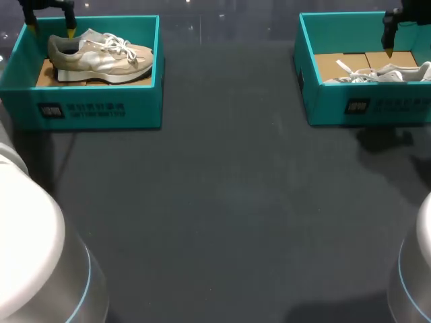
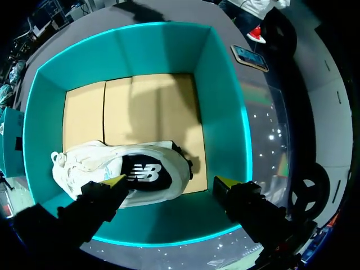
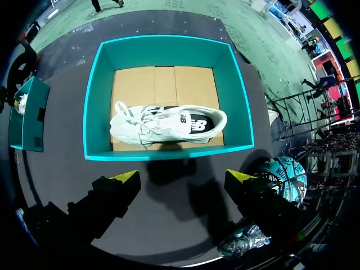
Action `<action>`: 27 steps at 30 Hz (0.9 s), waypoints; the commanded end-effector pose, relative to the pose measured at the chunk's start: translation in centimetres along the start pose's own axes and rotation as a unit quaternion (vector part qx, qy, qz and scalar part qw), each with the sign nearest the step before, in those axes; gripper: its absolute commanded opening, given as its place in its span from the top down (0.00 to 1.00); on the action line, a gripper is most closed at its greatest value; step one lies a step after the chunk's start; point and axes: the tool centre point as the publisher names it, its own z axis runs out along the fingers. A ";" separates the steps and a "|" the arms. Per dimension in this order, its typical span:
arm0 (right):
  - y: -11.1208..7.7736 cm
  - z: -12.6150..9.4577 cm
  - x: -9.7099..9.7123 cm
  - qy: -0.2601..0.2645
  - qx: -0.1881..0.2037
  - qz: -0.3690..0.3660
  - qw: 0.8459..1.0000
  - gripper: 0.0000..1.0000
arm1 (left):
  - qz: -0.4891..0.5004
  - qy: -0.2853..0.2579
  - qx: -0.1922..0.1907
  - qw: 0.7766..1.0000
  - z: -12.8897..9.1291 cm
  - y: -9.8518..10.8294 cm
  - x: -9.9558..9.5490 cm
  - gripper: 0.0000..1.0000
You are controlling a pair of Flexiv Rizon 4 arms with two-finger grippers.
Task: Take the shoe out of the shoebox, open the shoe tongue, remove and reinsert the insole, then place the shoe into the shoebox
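Dark matte surface (image 1: 222, 202), with two teal card boxes set well apart at its far side.
Each rectangular box, left shoebox (image 1: 87, 111) and right shoebox (image 1: 377, 108), is floored with brown cardboard. A pale laced left shoe (image 1: 101, 55) and right shoe (image 1: 384, 73) are laid inside them. Left jaws are held released over the left shoe's heel end. Right jaws are spread, gripping nothing, near the right shoebox.

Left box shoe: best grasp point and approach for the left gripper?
Probably the heel collar, from straight above. The shoebox walls block side approaches, and the collar's open rim, nearest the open left gripper, gives an edge to pinch.
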 end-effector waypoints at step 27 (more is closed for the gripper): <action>0.0 0.0 0.0 0.000 0.000 0.000 1.000 0.00 | -0.046 0.011 0.024 0.999 4.1 2.1 0.7 0.03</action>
